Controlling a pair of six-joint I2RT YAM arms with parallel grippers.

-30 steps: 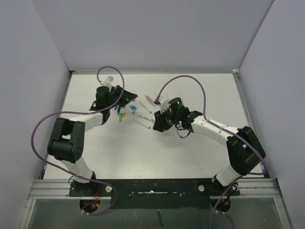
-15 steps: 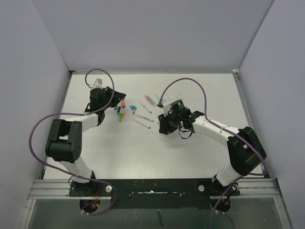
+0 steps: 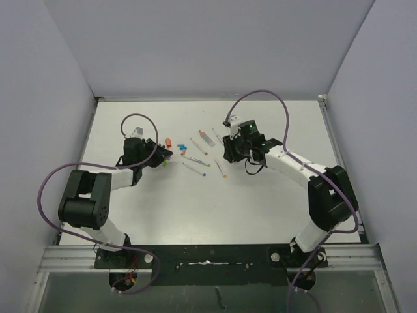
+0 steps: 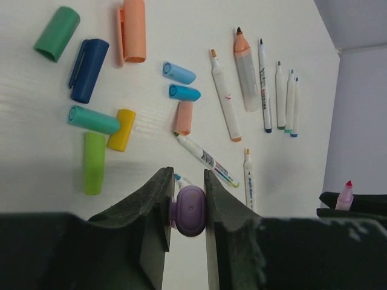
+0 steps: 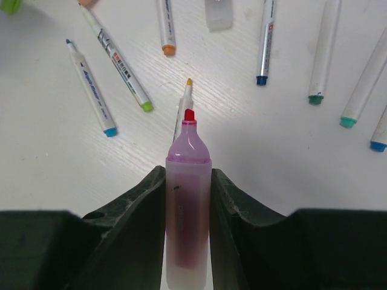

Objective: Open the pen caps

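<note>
On your left, the left pincer [image 4: 188, 202] pinches a purple cap [image 4: 191, 212] between its two fingers, held over the bench [image 4: 36, 139]. Past its fingers you see loose caps lying flat, none of them on a pen. Farthest out are a green cap [image 4: 57, 33], a dark blue cap [image 4: 89, 69] and a long peach cap [image 4: 133, 30]. Closer in, a teal cap [image 4: 94, 119] lies with one end against a yellow cap [image 4: 123, 129], and a lime cap [image 4: 94, 163] lies just beside them. A little to the right, a light blue cap [image 4: 179, 72], a cyan cap [image 4: 184, 92] and a small salmon cap [image 4: 184, 117] lie near one another. Right of the caps, several white pens [image 4: 225, 96] lie with their coloured tips bare, most of them roughly parallel. One more white pen lies slanted, with one end near the salmon cap. On your right, the right pincer [image 5: 188, 199] is pressed onto a pink marker [image 5: 188, 175], gripping its barrel on both sides. The marker's red tip is uncapped and points away from the wrist. Just beyond that tip, a yellow-tipped pen [image 5: 183, 106] lies on the bench among other uncapped pens.
</note>
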